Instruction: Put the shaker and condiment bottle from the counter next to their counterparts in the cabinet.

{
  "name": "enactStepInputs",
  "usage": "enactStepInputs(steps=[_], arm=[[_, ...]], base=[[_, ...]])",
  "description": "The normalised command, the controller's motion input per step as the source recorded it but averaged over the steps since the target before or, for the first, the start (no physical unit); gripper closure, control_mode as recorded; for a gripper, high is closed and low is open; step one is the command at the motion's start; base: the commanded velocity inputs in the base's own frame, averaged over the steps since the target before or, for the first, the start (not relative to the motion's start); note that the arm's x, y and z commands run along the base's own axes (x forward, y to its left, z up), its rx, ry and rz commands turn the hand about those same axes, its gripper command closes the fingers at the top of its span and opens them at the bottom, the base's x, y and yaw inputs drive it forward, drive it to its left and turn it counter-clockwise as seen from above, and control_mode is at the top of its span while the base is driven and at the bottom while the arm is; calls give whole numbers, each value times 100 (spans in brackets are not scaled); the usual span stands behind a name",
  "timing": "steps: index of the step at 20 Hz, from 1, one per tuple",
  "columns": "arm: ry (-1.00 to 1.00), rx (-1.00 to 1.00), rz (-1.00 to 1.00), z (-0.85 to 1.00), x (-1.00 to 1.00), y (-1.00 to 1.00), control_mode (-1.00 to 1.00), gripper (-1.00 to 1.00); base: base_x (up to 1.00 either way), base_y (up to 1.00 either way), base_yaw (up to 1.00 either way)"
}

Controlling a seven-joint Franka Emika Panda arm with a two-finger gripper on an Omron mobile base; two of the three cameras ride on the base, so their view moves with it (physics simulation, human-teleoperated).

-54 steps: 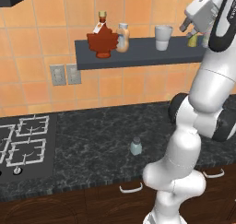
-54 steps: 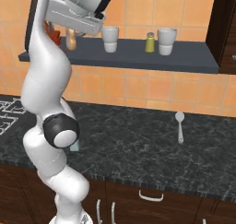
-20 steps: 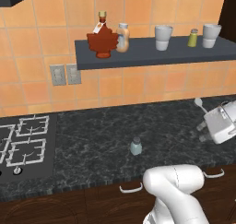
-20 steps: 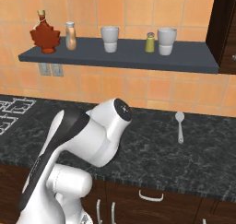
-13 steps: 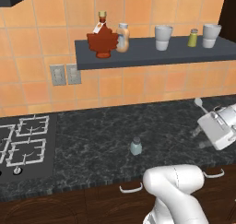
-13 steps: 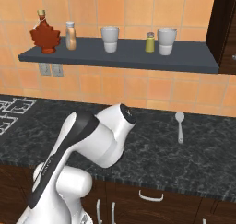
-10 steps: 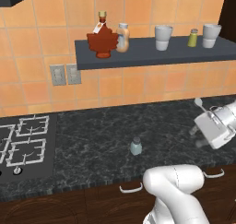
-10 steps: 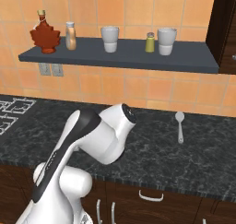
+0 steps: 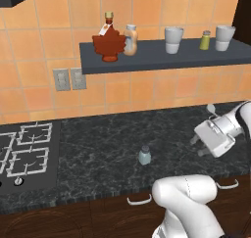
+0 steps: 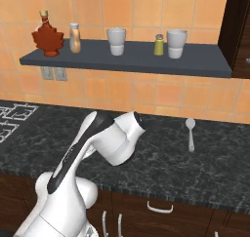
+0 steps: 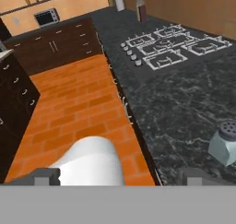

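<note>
The shaker (image 9: 144, 155) stands upright on the black counter (image 9: 93, 144), near its front edge. My gripper (image 9: 198, 146) hangs low over the counter to the shaker's right, open, nothing between its fingers. In the hand view the shaker (image 11: 224, 142) sits at the lower right, off to one side of the open gripper (image 11: 119, 174). The beige condiment bottle (image 9: 130, 39) stands on the cabinet shelf (image 9: 147, 61) right beside the dark red maple-leaf bottle (image 9: 109, 43). The yellow-green shaker (image 9: 205, 40) stands further right on the shelf, between two cups.
Two pale cups (image 9: 173, 39) (image 9: 225, 37) stand on the shelf. A spoon (image 10: 190, 132) lies on the counter by the back wall. A gas hob (image 9: 24, 151) fills the counter's left end. Dark drawers (image 9: 139, 200) run below the front edge.
The arm has swung down from the shelf's right end to counter height. In the last second the hand has drifted left towards the shaker, gripper still open.
</note>
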Motion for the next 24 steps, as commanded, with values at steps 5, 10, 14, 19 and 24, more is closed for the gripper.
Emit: enactStepInputs(steps=[5,10,14,19,24], arm=[[-3,6,18,-45,15,0,-100,-100],[-1,5,15,-34,36,0,-100,-100],[0,7,15,-35,48,0,-100,-100],[0,9,6,-32,68,2,-100,-100],[-1,7,3,-29,41,2,-100,-100]], base=[[0,0,0],[0,0,0],[0,0,0],[0,0,0],[0,0,0]])
